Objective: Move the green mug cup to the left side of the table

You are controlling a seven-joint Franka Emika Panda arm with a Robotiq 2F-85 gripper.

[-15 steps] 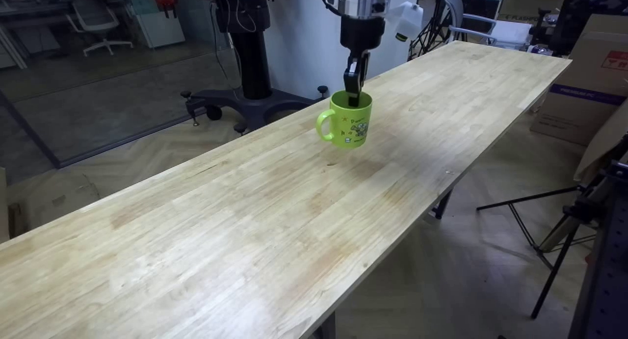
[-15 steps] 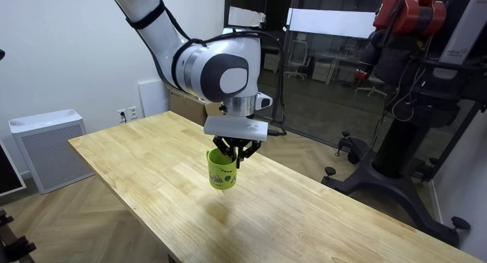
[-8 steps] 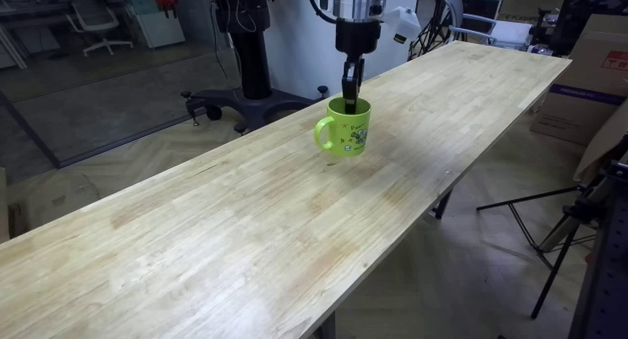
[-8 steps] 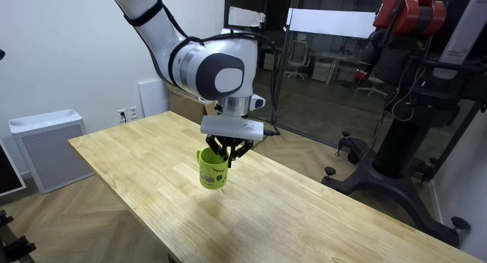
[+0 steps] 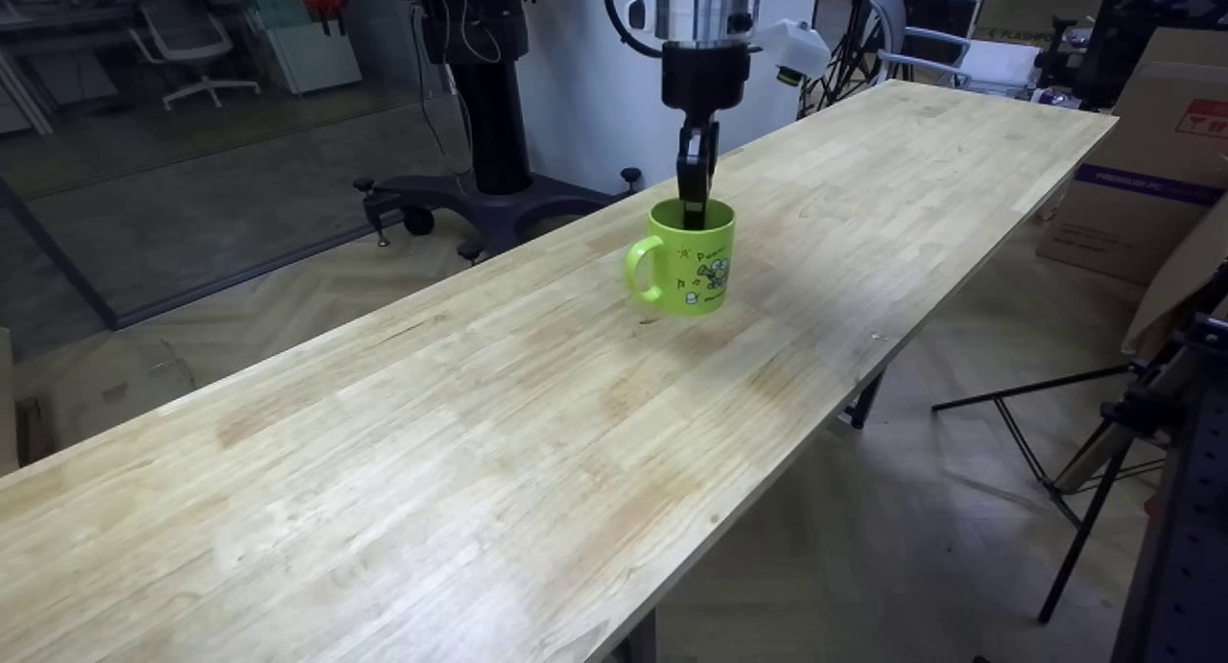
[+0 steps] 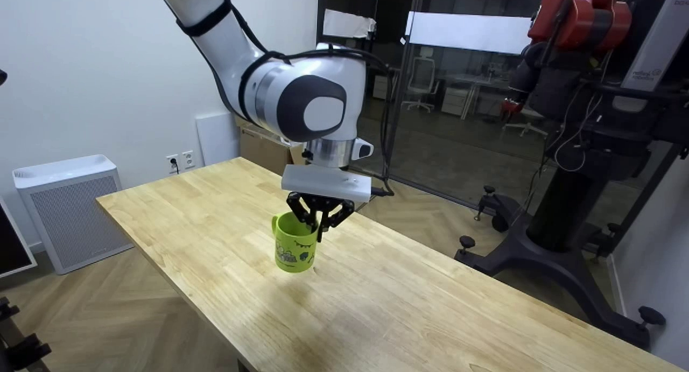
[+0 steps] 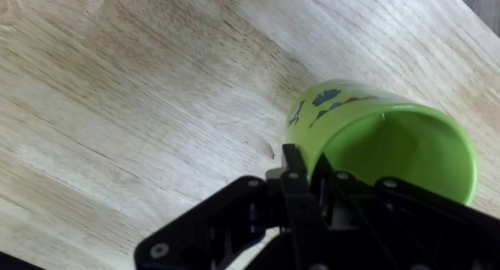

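The green mug cup [image 5: 683,274] is upright and hangs a little above the light-wood table [image 5: 460,471], with a shadow below it. It also shows in an exterior view [image 6: 295,248], where the table [image 6: 387,291] runs toward the lower right. My gripper [image 6: 316,232] is shut on the mug's wall, one finger inside the cup and one outside. In the wrist view the fingertips of the gripper [image 7: 306,156] pinch the rim of the mug [image 7: 328,113], which tilts away to the right there. The handle [image 5: 641,270] is away from the fingers; it is hidden in the wrist view.
A dark wheeled robot base [image 6: 560,275] stands on the floor beside the table's long edge. Cardboard boxes [image 5: 1142,164] and a tripod [image 5: 1084,471] stand off the opposite edge. A white air purifier [image 6: 75,210] stands by the wall.
My gripper, still shut on the mug, has moved a little sideways over the table. In an exterior view the mug has shifted leftward along with the arm.
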